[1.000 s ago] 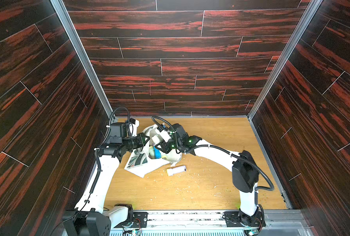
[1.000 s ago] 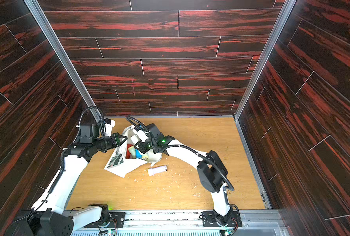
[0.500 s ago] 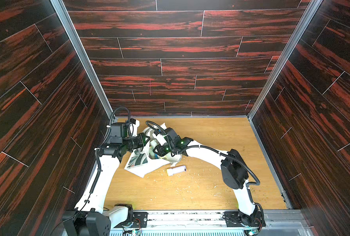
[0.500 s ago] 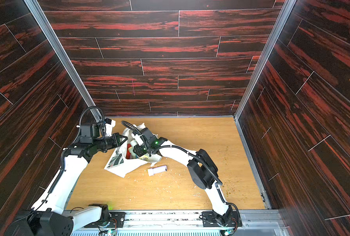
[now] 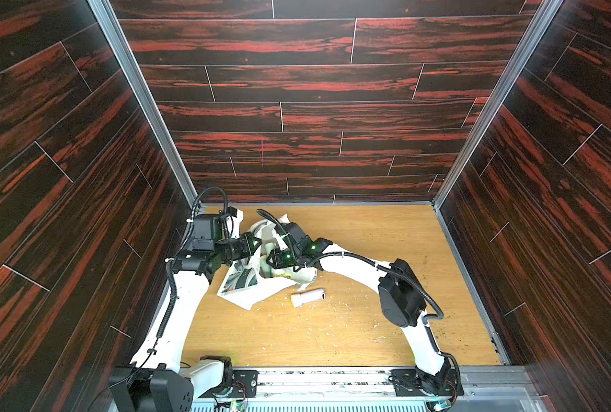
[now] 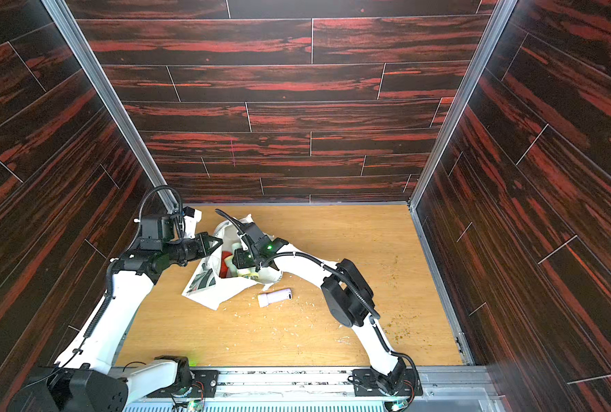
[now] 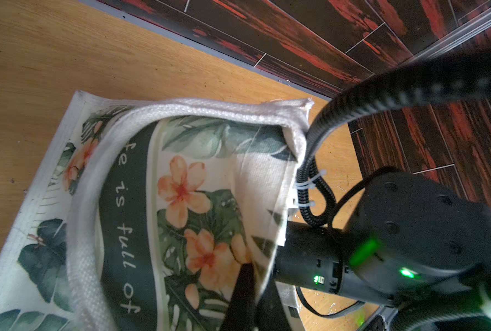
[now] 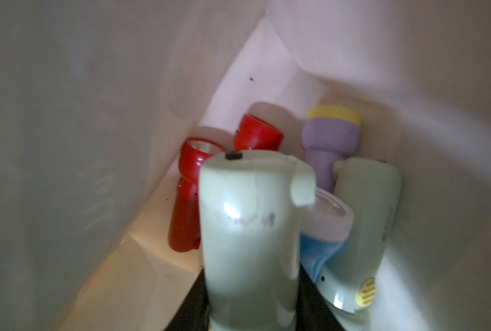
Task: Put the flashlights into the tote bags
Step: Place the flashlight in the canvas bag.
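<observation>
Flashlights lie mostly heaped inside the tote bag (image 5: 242, 285), which sits crumpled on the wooden table (image 5: 332, 339) toward its far left corner. My left claw (image 7: 243, 286) is clenched on the cloth at the bag's rim, right beside the flower print and close to the loop handle (image 7: 86, 229). In both top views it comes at the bag from the left wall side, and the rim looks raised off the table.

My right claw (image 5: 273, 259) is pushed into the bag's mouth. Its wrist camera shows it grasping a pale green flashlight (image 8: 250, 229) by the body, with a black finger (image 8: 190, 303) showing on either side.

Past that one, against the inner fold of the cloth, I can make out:
- a red flashlight (image 8: 185, 200), with a second red one (image 8: 257, 134) just behind it
- a lavender flashlight with a yellow rim (image 8: 329, 137) at the back
- a blue flashlight (image 8: 316, 252) with a white head, wedged low
- another pale green flashlight (image 8: 364, 229) touching the blue one

Outside the bag, one lavender flashlight (image 5: 307, 297) lies on its side on the table. It is just beside the bag's near edge, apart from both claws, between the bag and the right arm's elbow (image 5: 400, 299).
</observation>
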Tool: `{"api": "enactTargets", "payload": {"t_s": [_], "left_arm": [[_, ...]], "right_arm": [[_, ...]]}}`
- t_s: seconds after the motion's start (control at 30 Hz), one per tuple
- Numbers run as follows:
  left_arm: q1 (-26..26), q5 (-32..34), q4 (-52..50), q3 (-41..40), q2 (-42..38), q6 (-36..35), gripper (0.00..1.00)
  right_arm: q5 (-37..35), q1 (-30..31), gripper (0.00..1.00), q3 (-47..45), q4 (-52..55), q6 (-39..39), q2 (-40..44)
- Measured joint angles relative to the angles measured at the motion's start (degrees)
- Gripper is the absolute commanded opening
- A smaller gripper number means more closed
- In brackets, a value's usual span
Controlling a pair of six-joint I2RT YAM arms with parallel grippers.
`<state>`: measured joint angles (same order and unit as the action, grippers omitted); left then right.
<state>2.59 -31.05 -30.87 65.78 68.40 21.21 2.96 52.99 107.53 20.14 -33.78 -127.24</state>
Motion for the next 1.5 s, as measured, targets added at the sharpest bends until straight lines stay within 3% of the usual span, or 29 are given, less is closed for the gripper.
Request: {"api": "enactTargets", "payload": {"t_s": [0.3, 0.4, 0.53, 0.73, 1.17, 1.5], "left_arm": [[0.02, 0.61, 0.04, 0.0, 0.09, 0.0, 0.0], [0.02, 0.85, 0.04, 0.0, 0.09, 0.0, 0.0], [0.04, 1.07, 0.04, 0.0, 0.09, 0.0, 0.0], [0.04, 1.07, 0.07, 0.0, 0.09, 0.0, 0.0], [0.17, 2.71, -0.39, 0.04, 0.07, -0.81, 0.0], [0.66, 10.71, -4.55, 2.27, -0.26, -3.39, 0.0]], "right_arm": [[-0.04, 0.07, 0.02, 3.67, 2.73, -3.32, -2.03], [-0.26, 0.07, 0.14, 4.7, 3.3, -3.93, -2.75], [-0.59, 0.11, 0.4, 4.68, 3.56, -4.17, -2.8], [-1.73, 0.09, 0.62, 4.55, 3.72, -4.09, -2.8], [-4.2, 0.11, 0.83, 3.43, 4.35, -1.31, -1.25], [-8.15, -0.07, 0.85, -7.52, -1.44, 6.19, 16.94]]}}
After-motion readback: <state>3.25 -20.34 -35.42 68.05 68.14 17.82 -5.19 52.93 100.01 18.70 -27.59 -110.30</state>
